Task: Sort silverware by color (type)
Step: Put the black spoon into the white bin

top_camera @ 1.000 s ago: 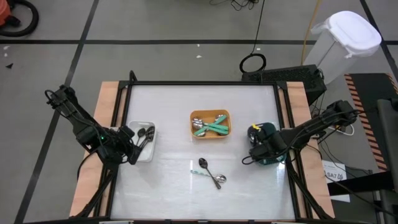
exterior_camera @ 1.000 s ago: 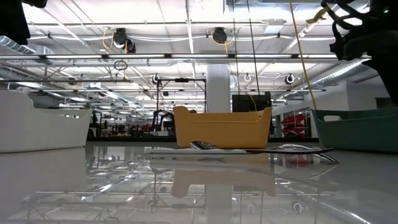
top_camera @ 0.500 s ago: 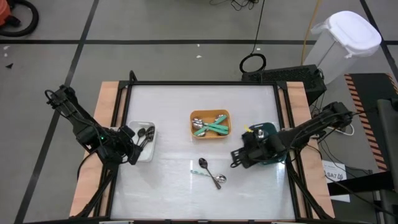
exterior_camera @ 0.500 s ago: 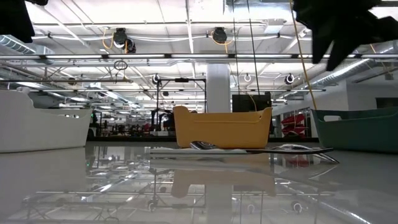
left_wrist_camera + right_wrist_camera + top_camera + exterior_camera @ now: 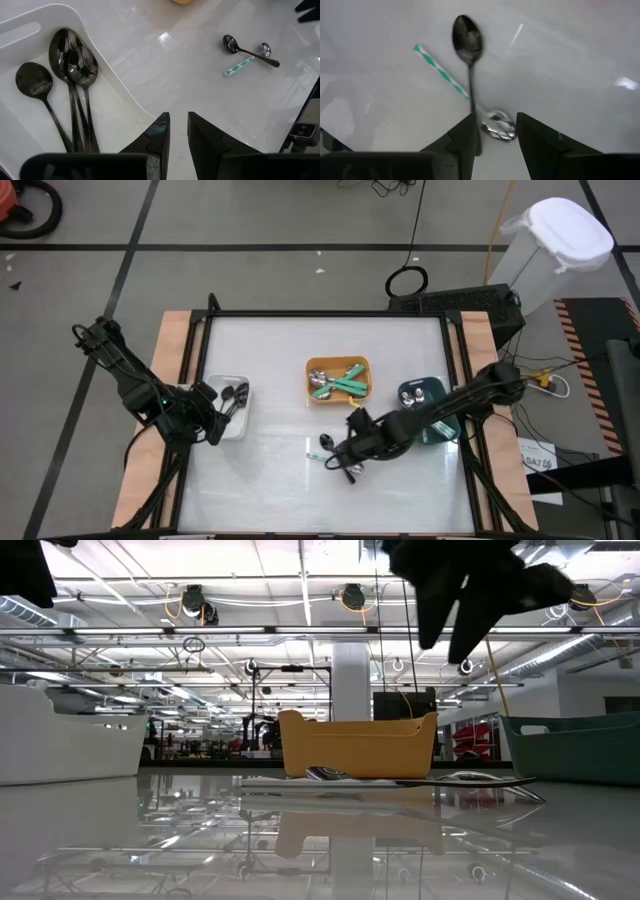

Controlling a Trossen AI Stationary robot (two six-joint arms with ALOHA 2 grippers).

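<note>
Two pieces of silverware lie crossed on the white table near its front middle. One is a dark spoon [image 5: 466, 32]. The other is a spoon with a teal-and-white striped handle [image 5: 440, 70] and a silver head [image 5: 497, 127]. My right gripper [image 5: 342, 458] hangs open above them, clear of the table, fingers pointing down on either side of the silver head. My left gripper [image 5: 177, 130] waits over the white bin [image 5: 228, 420] at the left with a narrow gap and nothing in it. Three black spoons [image 5: 75, 65] lie in that bin.
The orange bin [image 5: 338, 380] behind the two spoons holds teal-handled spoons. The dark teal bin [image 5: 422, 402] stands at the right, under my right arm. In the low view the orange bin [image 5: 360, 745] stands right behind the crossed spoons [image 5: 400, 780].
My right gripper has swung from over the dark teal bin toward the table's left, ending above the two crossed spoons and tipping more steeply downward. The spoons and bins lie as before.
</note>
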